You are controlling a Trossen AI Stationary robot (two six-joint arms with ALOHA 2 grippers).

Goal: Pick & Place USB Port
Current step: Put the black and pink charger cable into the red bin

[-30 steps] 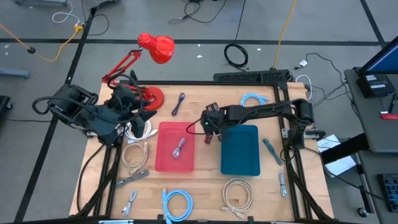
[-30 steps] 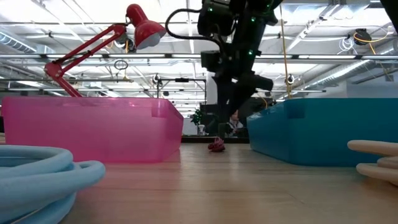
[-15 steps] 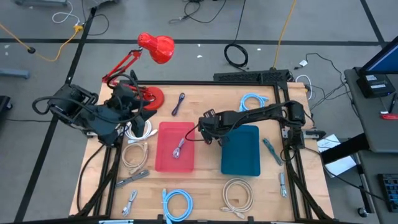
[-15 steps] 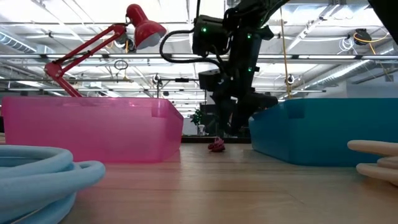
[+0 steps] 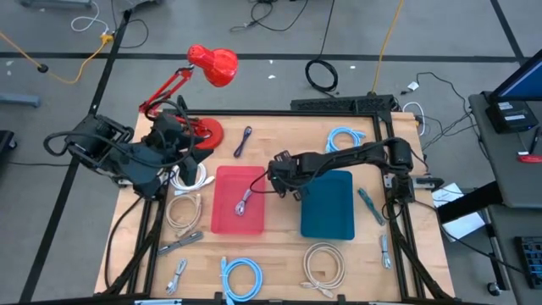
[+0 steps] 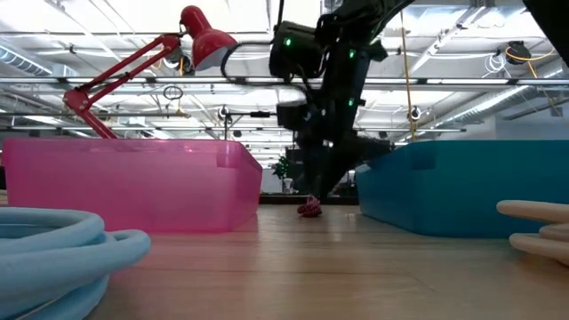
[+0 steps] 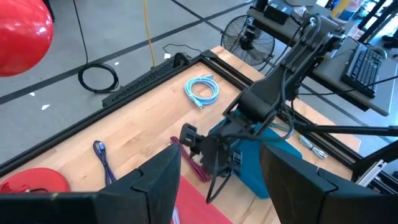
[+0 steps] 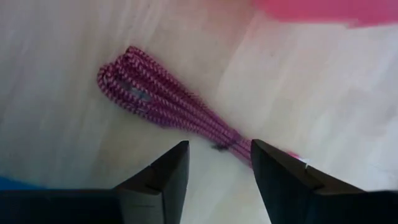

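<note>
Wooden table (image 5: 279,246): pink braided cable (image 8: 174,109) seen lying flat beside pink bin (image 5: 222,212), just under open right gripper (image 8: 214,171), not gripped.

In the high view the right gripper (image 5: 275,174) hides most of the braided magenta cable (image 8: 174,106) beneath it. In the low view only a small magenta tip (image 6: 308,209) shows, at six o'clock under the arm. The pink bin (image 8: 323,11) is cut off at one o'clock in the right wrist view.
</note>
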